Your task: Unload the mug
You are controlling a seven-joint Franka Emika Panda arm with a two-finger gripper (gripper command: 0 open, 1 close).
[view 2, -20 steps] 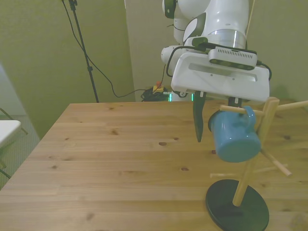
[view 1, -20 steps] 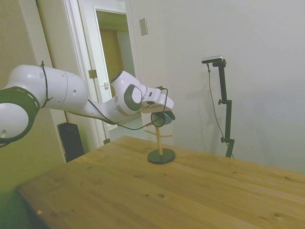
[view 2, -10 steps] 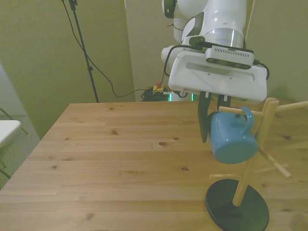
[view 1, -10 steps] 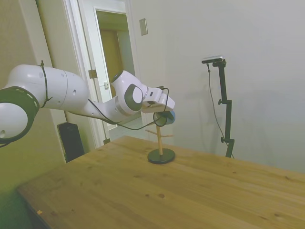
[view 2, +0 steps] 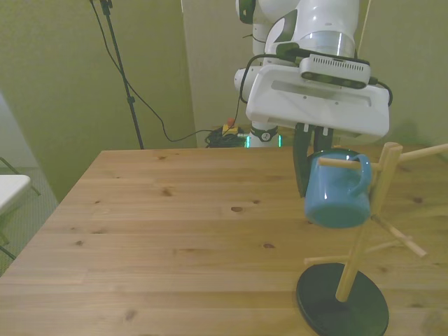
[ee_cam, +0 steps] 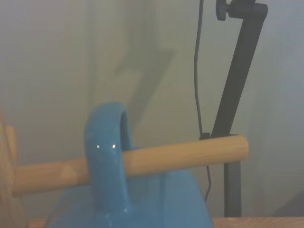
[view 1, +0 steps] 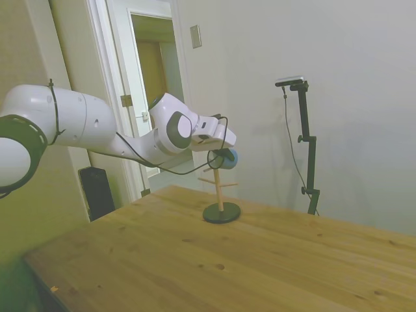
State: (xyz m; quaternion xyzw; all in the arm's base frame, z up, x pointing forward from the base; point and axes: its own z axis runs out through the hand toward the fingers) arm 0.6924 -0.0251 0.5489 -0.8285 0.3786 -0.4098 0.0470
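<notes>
Plain pale walls, an open doorway behind the arm, and a bare wooden counter (view 2: 175, 231) make up the scene. On the counter, at about 4 o'clock in the front view, stands a wooden mug tree (view 2: 360, 241) on a dark round base.

The mug (view 2: 336, 192) hangs on the tree's upper peg (ee_cam: 190, 156), its loop handle (ee_cam: 107, 161) threaded over the peg well short of the free tip. The mug body tilts, mouth toward the arm.

The pincer (view 2: 313, 157) comes down from 12 o'clock onto the mug. One dark finger (view 2: 301, 164) shows beside the mug's wall; the other is hidden behind or inside the mug. We cannot tell whether the jaws are clamped on the wall or merely straddling it.

Step in hand, as we judge it: grasp made or nearly made, handle not yet off the peg. The next move calls for a firm hold, then sliding the mug along the peg's axis toward its tip until the handle clears. Lifting too early could tip the tree.

No brands, labels or legible writing visible on mug, tree or arm.
</notes>
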